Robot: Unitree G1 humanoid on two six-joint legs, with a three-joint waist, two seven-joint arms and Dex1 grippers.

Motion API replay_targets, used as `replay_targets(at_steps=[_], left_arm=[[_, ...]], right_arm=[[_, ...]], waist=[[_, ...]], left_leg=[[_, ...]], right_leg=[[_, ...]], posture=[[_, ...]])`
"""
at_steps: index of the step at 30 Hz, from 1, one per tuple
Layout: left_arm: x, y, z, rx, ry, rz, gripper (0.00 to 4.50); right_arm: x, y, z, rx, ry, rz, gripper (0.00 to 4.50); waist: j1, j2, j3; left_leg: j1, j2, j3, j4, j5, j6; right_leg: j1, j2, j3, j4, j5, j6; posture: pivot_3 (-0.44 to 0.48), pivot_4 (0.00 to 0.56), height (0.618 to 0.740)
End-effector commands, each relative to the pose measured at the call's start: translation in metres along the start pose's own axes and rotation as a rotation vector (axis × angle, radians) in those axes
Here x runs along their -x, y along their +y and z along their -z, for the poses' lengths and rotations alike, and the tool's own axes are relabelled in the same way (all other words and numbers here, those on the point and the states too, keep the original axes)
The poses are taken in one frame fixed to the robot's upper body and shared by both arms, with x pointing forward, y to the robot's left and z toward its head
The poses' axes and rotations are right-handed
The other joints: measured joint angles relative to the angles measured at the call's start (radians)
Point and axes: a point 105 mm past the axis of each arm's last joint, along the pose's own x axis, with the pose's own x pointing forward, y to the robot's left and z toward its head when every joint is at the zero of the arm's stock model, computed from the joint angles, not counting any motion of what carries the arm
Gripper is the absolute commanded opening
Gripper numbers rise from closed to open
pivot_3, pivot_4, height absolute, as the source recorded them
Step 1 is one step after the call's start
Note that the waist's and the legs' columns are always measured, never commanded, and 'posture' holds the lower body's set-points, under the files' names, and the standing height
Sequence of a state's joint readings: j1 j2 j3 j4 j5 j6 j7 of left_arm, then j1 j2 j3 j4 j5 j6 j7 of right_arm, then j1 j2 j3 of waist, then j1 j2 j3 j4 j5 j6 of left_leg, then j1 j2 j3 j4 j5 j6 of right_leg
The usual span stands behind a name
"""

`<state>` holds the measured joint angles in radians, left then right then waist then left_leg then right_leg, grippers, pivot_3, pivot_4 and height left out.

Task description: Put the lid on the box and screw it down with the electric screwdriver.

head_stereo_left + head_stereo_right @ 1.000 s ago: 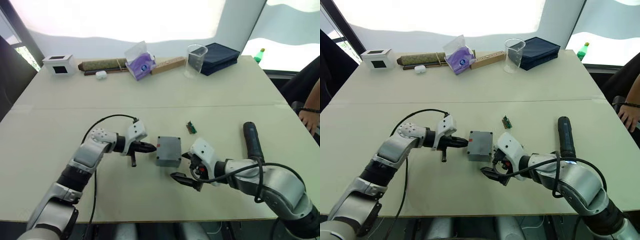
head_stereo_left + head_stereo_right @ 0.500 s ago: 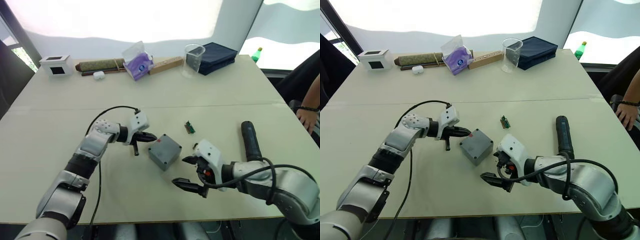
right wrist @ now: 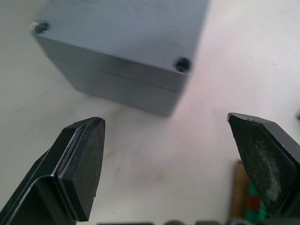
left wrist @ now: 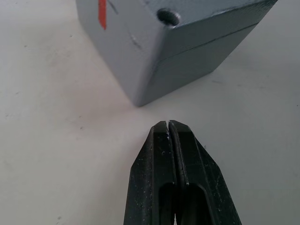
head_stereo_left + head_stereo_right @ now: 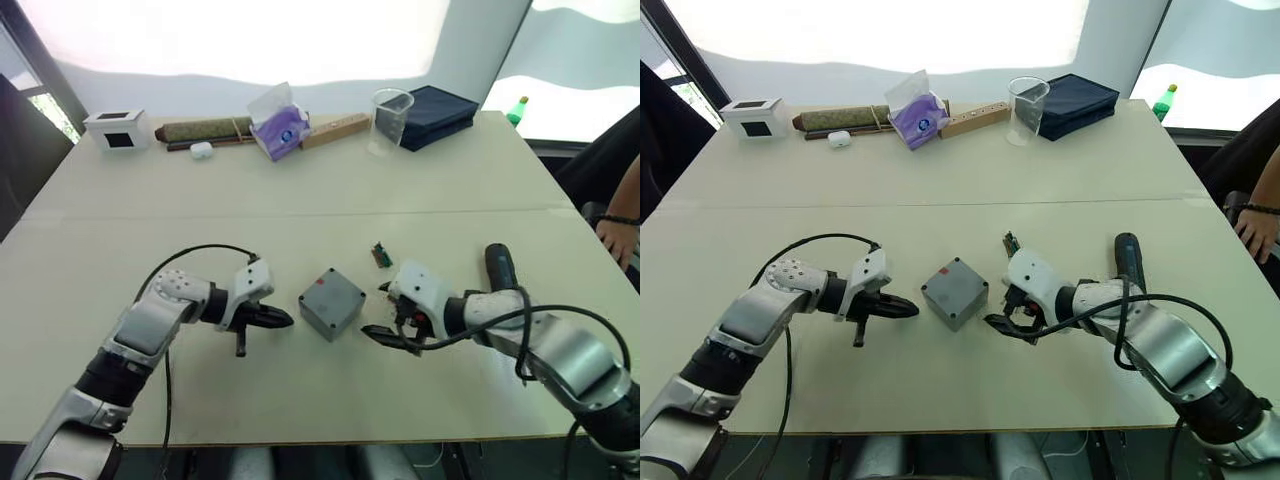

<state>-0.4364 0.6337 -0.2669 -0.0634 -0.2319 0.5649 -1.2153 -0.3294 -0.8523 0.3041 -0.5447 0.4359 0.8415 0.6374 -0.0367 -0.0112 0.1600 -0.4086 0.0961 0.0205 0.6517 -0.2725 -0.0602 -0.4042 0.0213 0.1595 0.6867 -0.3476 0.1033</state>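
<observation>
Head view, box: the box (image 5: pixel 331 302) sits on the table (image 5: pixel 300 210) near the front edge, about midway between the side edges, turned corner-on to me. The lid (image 3: pixel 126 33) already lies on it, so I judge only the screws remain.
Head view, screwdriver: the screwdriver (image 5: pixel 497 268) lies flat toward the right edge, beside my right arm, not picked up.
Head view, grippers: my left gripper (image 5: pixel 275 319) and right gripper (image 5: pixel 385 335) wait on either side of the box, both apart from it.
Left wrist view: my left fingers (image 4: pixel 154 159) are pressed together, empty, pointing at a box corner with a red mark (image 4: pixel 102 11).
Right wrist view: my right fingers (image 3: pixel 82 154) are spread wide, probably to steady the box.
</observation>
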Motion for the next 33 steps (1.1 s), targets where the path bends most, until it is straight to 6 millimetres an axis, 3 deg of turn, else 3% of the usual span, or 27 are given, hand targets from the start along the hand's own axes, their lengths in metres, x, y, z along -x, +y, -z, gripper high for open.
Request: replay_targets(at_steps=[1, 12, 21, 24, 27, 30, 33], left_arm=[[-0.008, 0.003, -0.018, -0.03, -0.071, -0.043, 0.0], [-0.011, 0.012, -0.027, -0.054, -0.104, -0.061, 0.0], [-0.005, 0.012, -0.02, -0.052, -0.06, -0.019, 0.0], [0.01, 0.027, -0.027, -0.053, -0.062, -0.069, 0.0], [0.024, 0.039, -0.054, -0.028, -0.172, -0.083, 0.0], [0.031, 0.039, -0.086, -0.036, -0.279, -0.04, 0.0], [0.025, 0.03, -0.102, -0.062, -0.313, 0.013, 0.0]], right_arm=[[-0.002, 0.013, -0.01, 0.005, -0.048, -0.059, 4.48], [0.0, 0.04, -0.012, -0.123, -0.106, -0.074, 4.48], [0.006, 0.032, -0.011, -0.121, -0.091, -0.009, 4.48], [0.029, 0.018, -0.025, -0.138, -0.158, 0.076, 4.48], [0.052, 0.008, -0.043, -0.15, -0.258, 0.115, 4.48], [0.068, -0.028, -0.042, -0.169, -0.3, 0.272, 4.48], [0.062, -0.06, -0.028, -0.173, -0.271, 0.409, 4.48]], waist=[[0.001, 0.0, 0.0], [-0.002, 0.0, 0.0], [-0.005, 0.0, 0.0], [-0.003, 0.0, 0.0], [0.002, 0.0, 0.0], [0.003, 0.0, 0.0], [-0.003, 0.0, 0.0]], left_leg=[[0.0, 0.0, 0.0, 0.0, 0.0, 0.0], [0.0, 0.0, 0.0, 0.001, 0.0, 0.0], [0.0, 0.0, 0.0, 0.0, 0.0, 0.0], [0.0, 0.0, 0.0, 0.0, 0.0, 0.0], [0.0, 0.0, 0.0, 0.001, 0.0, 0.0], [0.0, 0.0, -0.001, 0.001, 0.0, 0.0], [0.0, -0.001, -0.001, 0.001, 0.0, 0.001]], right_leg=[[0.0, 0.0, 0.0, 0.0, 0.0, 0.0], [0.0, 0.0, 0.0, 0.001, 0.0, 0.0], [0.0, 0.0, 0.0, 0.001, 0.0, 0.0], [0.0, 0.0, 0.0, 0.001, 0.0, 0.0], [0.001, 0.0, 0.0, 0.001, 0.0, 0.0], [0.001, 0.0, -0.001, 0.001, 0.0, 0.0], [0.002, 0.0, -0.001, 0.0, 0.0, 0.0]], posture=[[0.0, 0.15, 0.74], [0.0, 0.15, 0.74], [0.0, 0.15, 0.74], [0.0, 0.15, 0.74], [0.0, 0.15, 0.74], [0.0, 0.15, 0.74], [0.0, 0.15, 0.74]])
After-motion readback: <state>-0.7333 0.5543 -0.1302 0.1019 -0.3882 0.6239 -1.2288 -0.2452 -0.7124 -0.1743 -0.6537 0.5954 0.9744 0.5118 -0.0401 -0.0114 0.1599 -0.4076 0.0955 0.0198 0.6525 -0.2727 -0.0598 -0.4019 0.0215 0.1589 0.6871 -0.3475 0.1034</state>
